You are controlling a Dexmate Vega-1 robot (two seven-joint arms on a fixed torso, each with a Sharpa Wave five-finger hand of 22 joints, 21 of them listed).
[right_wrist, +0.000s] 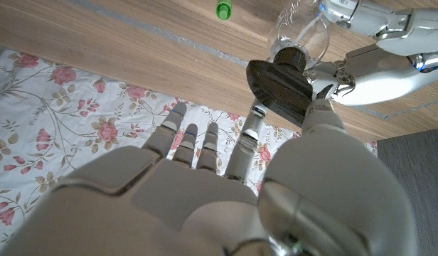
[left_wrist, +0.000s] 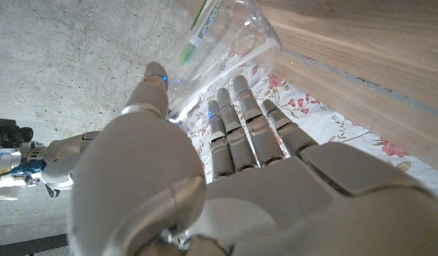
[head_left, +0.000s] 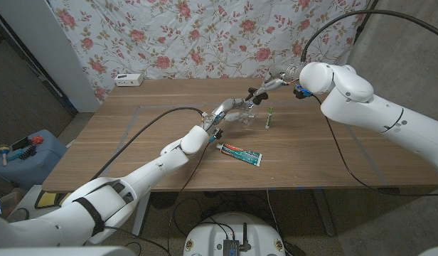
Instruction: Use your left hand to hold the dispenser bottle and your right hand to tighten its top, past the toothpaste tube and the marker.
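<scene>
Bottle point(head_left: 237, 114), clear, thin and light, looks crushable, so we clasp its body in the left robot hand point(head_left: 222, 112) while the right robot hand point(head_left: 269, 87) closes in on its top point(right_wrist: 279, 89).

From the head camera we are looking down over the table point(head_left: 134, 142), arms entering from the bottom left corner and the right edge. Each wrist camera is peering closely along its own robot hand, turned upside down. All three are sharing the clear dispenser bottle point(head_left: 237, 116) at mid-table.
</scene>
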